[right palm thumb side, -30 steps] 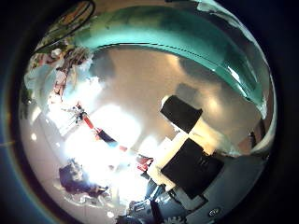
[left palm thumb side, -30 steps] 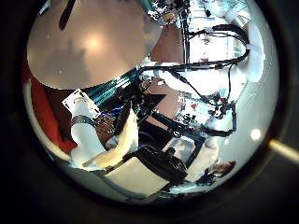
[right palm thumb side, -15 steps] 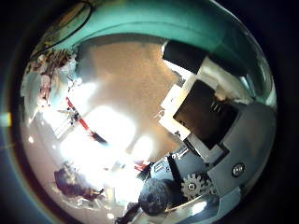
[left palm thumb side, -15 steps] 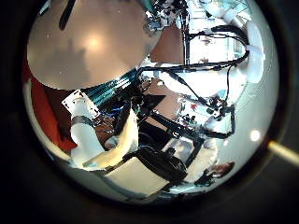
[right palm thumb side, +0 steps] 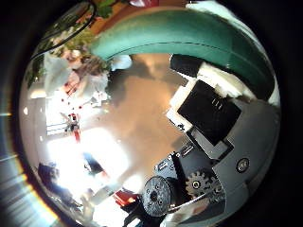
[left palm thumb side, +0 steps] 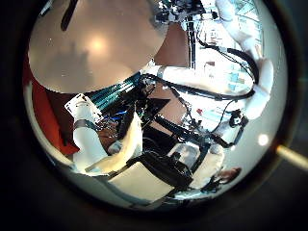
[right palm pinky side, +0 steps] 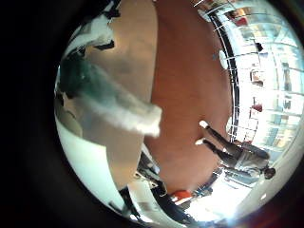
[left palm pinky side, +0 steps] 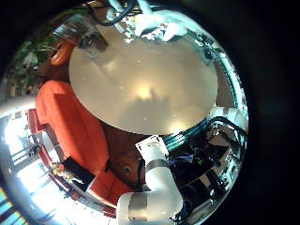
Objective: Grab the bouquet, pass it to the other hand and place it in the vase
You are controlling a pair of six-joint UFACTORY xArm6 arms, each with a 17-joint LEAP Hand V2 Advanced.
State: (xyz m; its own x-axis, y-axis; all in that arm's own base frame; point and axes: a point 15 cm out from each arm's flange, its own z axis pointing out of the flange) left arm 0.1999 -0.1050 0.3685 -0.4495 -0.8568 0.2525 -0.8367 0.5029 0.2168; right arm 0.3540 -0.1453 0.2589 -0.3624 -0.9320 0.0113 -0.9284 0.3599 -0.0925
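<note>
The bouquet point(right palm pinky side: 109, 90), flowers in a see-through wrap, lies close across the right little finger side palm view. Its blooms point(right palm thumb side: 80, 71) show beside the table's edge point(right palm thumb side: 180, 38). My right hand point(right palm thumb side: 208, 123) has its fingers curled in near the palm, and it seems to hold the bouquet. Seen from the left palm, the right arm point(left palm pinky side: 155, 19) reaches over the far rim of the round table point(left palm pinky side: 141, 84), near a small vase-like thing point(left palm pinky side: 89, 39). My left hand point(left palm thumb side: 125, 144) hangs off the table with relaxed fingers, holding nothing.
A long sofa point(left palm pinky side: 70, 131) stands on the floor beside the round table. Bare floor point(right palm pinky side: 190, 95) spreads under the right hand. A stand with dark frames point(left palm thumb side: 183, 125) rises close to the left hand.
The right palm view has swung, so the table's edge looks nearer. The right hand's fingers have come further into its view, and the blooms now show larger and clearer. The left hand is still.
</note>
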